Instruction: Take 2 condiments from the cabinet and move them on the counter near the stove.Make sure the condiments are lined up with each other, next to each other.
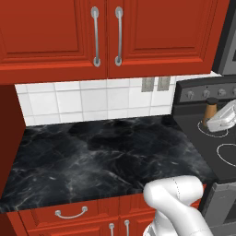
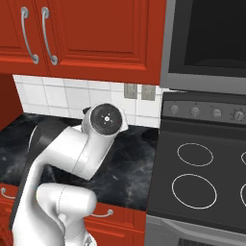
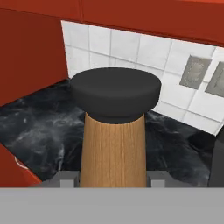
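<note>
One condiment in hand: a small brown wooden mill with a dark round cap, carried above the worktop; a second mill I cannot find in these pictures.
Tabletop: a black marble-look counter with faint white veining, lying between the red side panel on the left and the range on the right.
Cabinet: glossy red wall cabinet with panelled doors and long curved silver handles, doors shut above the tiled wall.
Mill position: in the left base view it shows upright over the left edge of the range, by the far ring burner.
Pincer: partly closed, its two dark tips clamped on either side of the mill's wooden body, low down.
Stove: dark grey electric range with white ring burners and silver knobs.
Step, as I judge it: carrying the first mill to its place.
Next move calls for: shifting left off the burners, lowering the mill upright onto the tabletop just beside the range, leaving room alongside for its partner.
</note>
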